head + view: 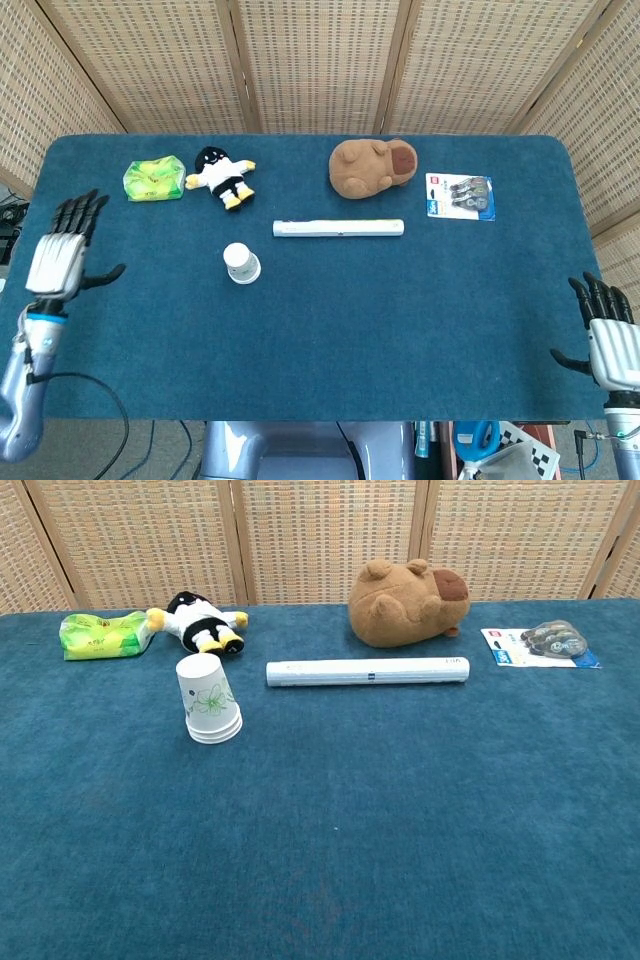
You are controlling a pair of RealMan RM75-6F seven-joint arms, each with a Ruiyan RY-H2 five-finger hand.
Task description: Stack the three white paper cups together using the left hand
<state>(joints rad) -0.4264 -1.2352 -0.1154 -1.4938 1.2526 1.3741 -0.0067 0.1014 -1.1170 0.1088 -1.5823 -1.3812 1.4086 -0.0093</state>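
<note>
The white paper cups [241, 263] stand nested in one upside-down stack [207, 699] on the blue cloth, left of the middle, with green leaf prints on the side. My left hand [64, 257] is at the table's left edge, far from the stack, fingers spread and holding nothing. My right hand [606, 331] hangs at the right front corner, fingers apart and empty. Neither hand shows in the chest view.
A white tube [339, 228] lies right of the stack. Behind are a penguin toy [222, 176], a green packet [153, 179], a brown plush [371, 166] and a blister card [460, 196]. A wicker screen stands behind the table.
</note>
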